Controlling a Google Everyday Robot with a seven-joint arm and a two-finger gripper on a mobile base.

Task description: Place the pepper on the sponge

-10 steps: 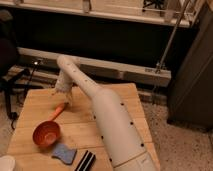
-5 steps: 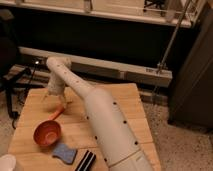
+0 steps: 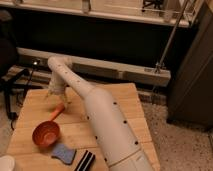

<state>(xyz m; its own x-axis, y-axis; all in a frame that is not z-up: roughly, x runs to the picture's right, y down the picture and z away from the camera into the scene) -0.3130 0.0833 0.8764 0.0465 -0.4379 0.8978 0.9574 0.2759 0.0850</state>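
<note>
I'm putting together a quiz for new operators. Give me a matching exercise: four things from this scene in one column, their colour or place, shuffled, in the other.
1 pepper
2 sponge
3 bowl
4 gripper

A light blue, flat
B round, red-orange
C hovers just behind the pepper, far left
D slender, orange, between gripper and bowl

Pairs: 1-D, 2-A, 3-B, 4-C
</note>
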